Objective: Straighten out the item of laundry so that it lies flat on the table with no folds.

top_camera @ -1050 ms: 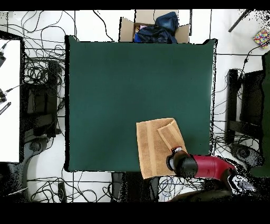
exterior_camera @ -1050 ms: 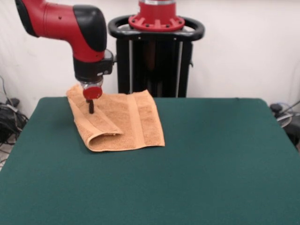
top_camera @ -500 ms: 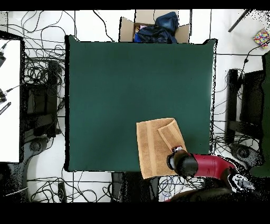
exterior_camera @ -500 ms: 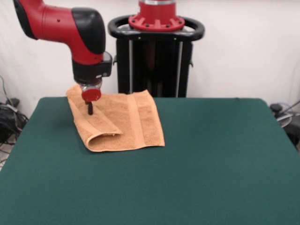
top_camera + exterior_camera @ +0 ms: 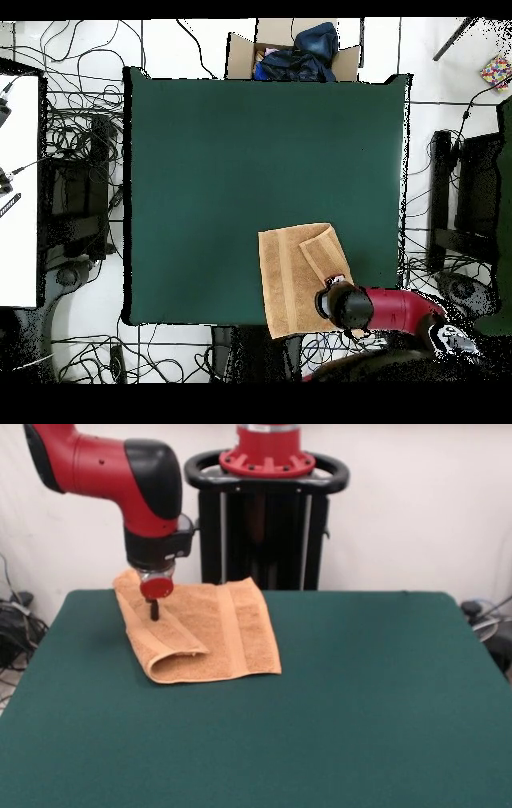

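**Towel lies folded at the table's far corner, gripper above it**

Nearest us in the front view we see only the bare green table [image 5: 336,704], which takes up most of the picture. Farther back, toward the far left corner, lies the orange-tan towel [image 5: 232,636]. It is not flat: its left part is doubled over the rest, and the fold forms a rounded, raised lip at the near edge. A woven band runs along the towel's right part from near edge to far edge. The far end of the towel reaches the table's far edge.

Above the folded left part hangs the gripper [image 5: 154,611], a thin dark tip under a red disc, coming straight down from the red and black arm [image 5: 120,472]. The tip is at or just above the cloth; we cannot tell whether it touches. Whether it is spread or pinched together we cannot tell either.

From overhead, the towel [image 5: 290,275] lies near one table [image 5: 220,150] edge and slightly overhangs it, with the arm's head over its corner. Beyond the opposite edge, a cardboard box [image 5: 290,55] holding dark cloth stands on the floor among cables.
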